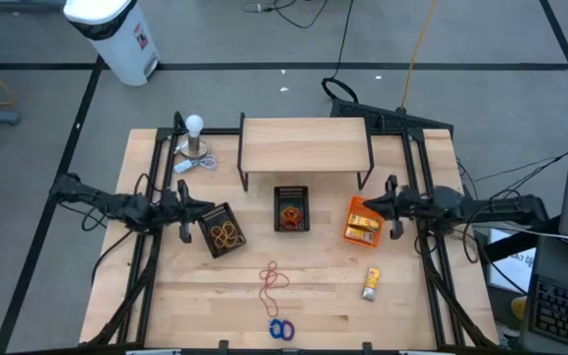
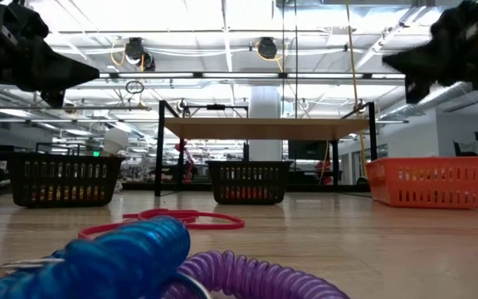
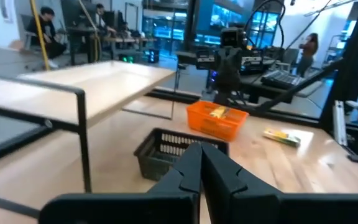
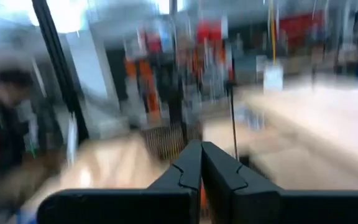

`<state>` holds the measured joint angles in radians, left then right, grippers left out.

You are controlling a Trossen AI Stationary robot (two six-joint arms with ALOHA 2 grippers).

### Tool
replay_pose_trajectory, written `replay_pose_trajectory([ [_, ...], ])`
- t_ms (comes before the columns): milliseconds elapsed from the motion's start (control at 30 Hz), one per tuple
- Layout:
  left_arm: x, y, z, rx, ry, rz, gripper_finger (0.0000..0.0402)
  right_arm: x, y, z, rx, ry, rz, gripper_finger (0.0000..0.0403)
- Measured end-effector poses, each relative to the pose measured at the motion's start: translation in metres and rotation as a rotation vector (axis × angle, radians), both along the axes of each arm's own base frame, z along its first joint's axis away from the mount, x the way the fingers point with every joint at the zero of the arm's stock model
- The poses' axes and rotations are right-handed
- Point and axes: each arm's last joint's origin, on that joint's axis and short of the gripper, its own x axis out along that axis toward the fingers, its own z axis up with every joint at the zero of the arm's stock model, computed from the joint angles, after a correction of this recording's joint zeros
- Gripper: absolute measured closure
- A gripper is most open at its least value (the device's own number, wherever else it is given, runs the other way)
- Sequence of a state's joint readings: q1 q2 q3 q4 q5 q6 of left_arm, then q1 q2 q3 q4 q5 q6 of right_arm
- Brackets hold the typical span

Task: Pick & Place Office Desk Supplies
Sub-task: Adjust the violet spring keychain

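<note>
Taking the small raised wooden shelf on black legs (image 1: 305,146) as the landmark, the items farthest out from it, at the near table edge, are the coiled blue and purple rings (image 1: 281,329), with a loose tangle of thin red rubber bands (image 1: 273,279) lying between them and the shelf. The small yellow rectangular packet (image 1: 371,283) lies on bare wood out toward the right.

Closer in, three bins sit just in front of the shelf: a tilted black mesh bin (image 1: 221,230) holding tan bands, a centre black mesh bin (image 1: 291,210) holding orange and red ones, and an orange plastic bin (image 1: 362,222) with yellow packets.

The left gripper (image 1: 186,214) hangs beside the tilted bin, the right gripper (image 1: 392,205) beside the orange bin; both have fingers pressed together and carry nothing.

This looks like a pause between picks. Next, one arm must spread its fingers and descend on a loose item.
</note>
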<state>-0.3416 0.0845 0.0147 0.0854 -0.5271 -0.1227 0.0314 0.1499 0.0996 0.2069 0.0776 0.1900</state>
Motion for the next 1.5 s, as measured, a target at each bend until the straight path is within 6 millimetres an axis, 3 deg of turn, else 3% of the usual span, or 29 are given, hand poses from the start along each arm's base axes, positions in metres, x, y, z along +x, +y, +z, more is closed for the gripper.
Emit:
replay_pose_trajectory([
  [133,0.0,-0.001,-0.001,-0.012,0.009,-0.032,0.0398,0.015,0.006,0.017,-0.017,0.1,0.047,0.0403],
  [333,0.0,-0.001,-0.001,-0.03,0.008,-0.031,0.0389,0.056,0.027,0.034,-0.059,0.29,0.109,0.0402],
  [600,0.0,-0.001,-0.001,-0.06,0.003,-0.031,0.0381,0.132,0.077,0.056,-0.094,0.589,0.231,0.0355],
  [867,0.0,-0.001,-0.001,-0.149,-0.011,-0.03,0.038,0.183,0.132,0.066,-0.173,0.763,0.318,0.0291],
  [1167,0.0,-0.001,-0.002,-0.23,-0.021,-0.03,0.038,0.224,0.179,0.028,-0.357,0.738,0.396,0.0275],
  [1500,0.0,-0.001,-0.002,-0.316,-0.037,-0.028,0.038,0.27,0.211,-0.008,-0.243,0.675,0.602,0.0275],
])
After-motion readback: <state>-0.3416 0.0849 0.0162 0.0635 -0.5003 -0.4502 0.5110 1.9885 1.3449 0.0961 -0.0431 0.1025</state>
